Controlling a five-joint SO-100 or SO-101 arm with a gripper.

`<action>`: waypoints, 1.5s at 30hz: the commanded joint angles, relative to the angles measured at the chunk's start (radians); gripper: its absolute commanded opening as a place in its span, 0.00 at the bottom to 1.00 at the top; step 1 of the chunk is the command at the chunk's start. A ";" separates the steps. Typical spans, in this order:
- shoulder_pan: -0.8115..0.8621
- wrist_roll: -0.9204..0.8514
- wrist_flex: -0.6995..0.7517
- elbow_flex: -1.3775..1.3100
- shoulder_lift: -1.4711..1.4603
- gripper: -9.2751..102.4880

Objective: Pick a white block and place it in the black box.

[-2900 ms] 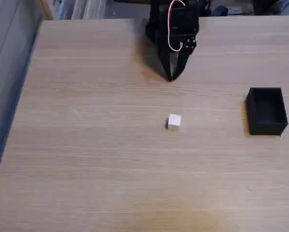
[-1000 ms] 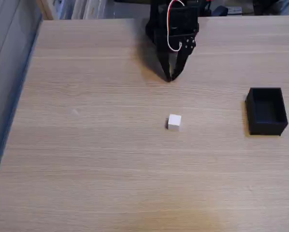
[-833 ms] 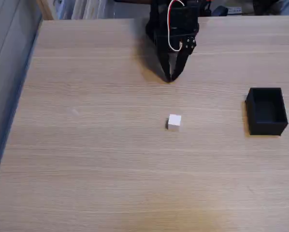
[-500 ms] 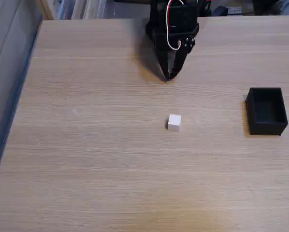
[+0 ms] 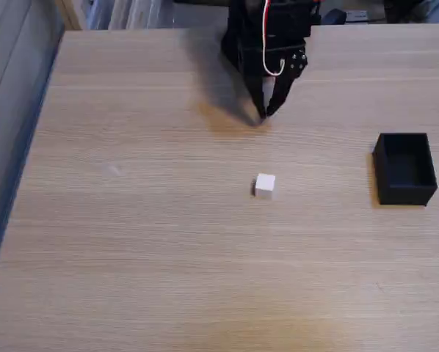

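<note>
Your block (image 5: 264, 185) sits alone near the middle of the table (image 5: 146, 242), resting flat on the wood with a small shadow on its left side. Your claw (image 5: 263, 116) hangs at the far side of the table, tips pointed down toward the surface, and the block lies nearer to you than those tips, almost straight in line with them and clearly apart. Nothing is between the two but bare wood. The two fingers meet at a point at the bottom, so you can read the claw as drawn together, with nothing held in it. A red and a white wire (image 5: 267, 44) loop over the black body of the arm above the fingers, and the arm throws a soft shadow on the wood to its left.

Your box (image 5: 404, 168) stands at the right side of the table, well apart from the block and from the claw, upright and with its top open; its inside looks dark.

The table is pale wood with a fine grain running left to right. Along the left edge you see a grey floor or wall dropping away beside the table. Past the far edge there is clutter in the room that is too dim and cut off to tell.
</note>
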 commanded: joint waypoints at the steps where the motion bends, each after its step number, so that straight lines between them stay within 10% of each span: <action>1: -0.017 0.043 -0.044 -0.100 -0.103 0.11; 45: 0.153 0.002 -0.394 -0.420 -0.772 0.37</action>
